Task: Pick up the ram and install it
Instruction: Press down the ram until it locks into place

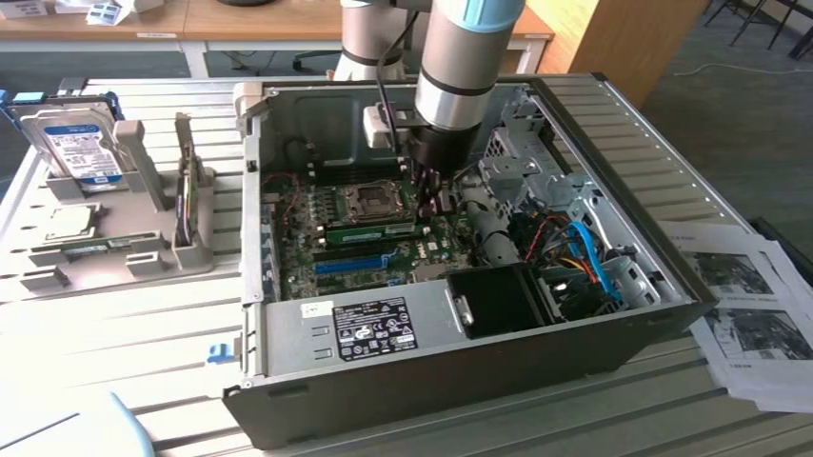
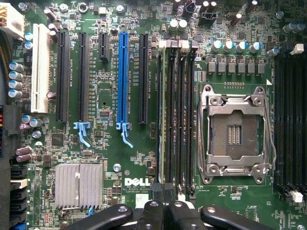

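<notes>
Tech: Gripper (image 1: 428, 195) hung inside the case in the exterior view, fingers clenched on nothing, with the ram (image 1: 375, 230) lying at eight o'clock from it and six o'clock of the CPU socket (image 1: 372, 198).

Lead: And the wrist view?

Tech: The ram (image 2: 161, 120) stood edge-on in its slot, with the gripper (image 2: 161, 189) over one end.

Lead: Then the risk was a crooked seat. A push on one end alone could have left the far end raised, or strained the slot.
</notes>
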